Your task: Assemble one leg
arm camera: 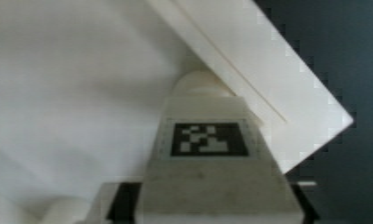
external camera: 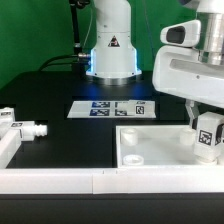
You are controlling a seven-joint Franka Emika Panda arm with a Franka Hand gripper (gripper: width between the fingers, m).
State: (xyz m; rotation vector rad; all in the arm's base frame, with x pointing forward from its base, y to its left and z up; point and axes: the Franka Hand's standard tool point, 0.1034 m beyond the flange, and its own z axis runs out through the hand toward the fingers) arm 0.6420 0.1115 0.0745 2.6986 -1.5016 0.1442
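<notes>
A white rail [external camera: 60, 182] is seen along the bench's near edge, the large white panel [external camera: 150, 150] just behind it toward the near right corner. The leg [external camera: 209, 136] is held upright in the gripper [external camera: 207, 128] above the panel's right side, the fingers closed on its flanks (tag facing outward in the wrist view [arm camera: 206, 140]). Contact with the panel is made. The insertion step appears in hand; the stub is in the corner hole, and only a twisting descent is judged necessary. Spare legs [external camera: 25, 127] lie at the left edge; the marker board [external camera: 113, 108] sits mid-bench.
</notes>
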